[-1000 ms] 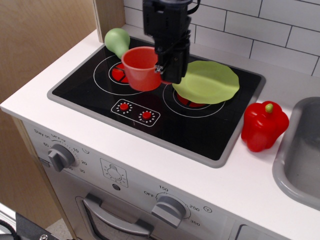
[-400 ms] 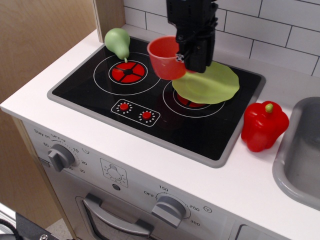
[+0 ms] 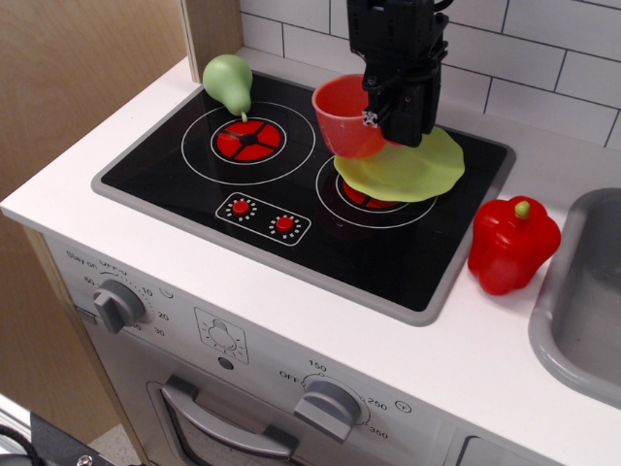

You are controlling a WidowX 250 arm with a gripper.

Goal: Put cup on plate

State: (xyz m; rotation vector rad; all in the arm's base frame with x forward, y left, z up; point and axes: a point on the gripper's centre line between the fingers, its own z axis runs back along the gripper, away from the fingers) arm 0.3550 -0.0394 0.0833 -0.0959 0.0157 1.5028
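The coral-red cup (image 3: 345, 117) hangs in the air, tilted, held at its right rim by my black gripper (image 3: 396, 115), which is shut on it. The cup is over the left edge of the lime-green plate (image 3: 408, 167), which lies on the right burner of the black toy stovetop (image 3: 291, 204). My gripper hides the cup's handle side and the far part of the plate. I cannot tell whether the cup's base touches the plate.
A green pear (image 3: 229, 82) lies at the stovetop's back left corner. A glossy red bell pepper (image 3: 512, 245) sits on the white counter right of the stove. A grey sink (image 3: 582, 301) is at the far right. A tiled wall runs behind.
My gripper has carried the cup to the right, from above the left burner to the plate's left edge. The plate, pear and pepper have not moved.
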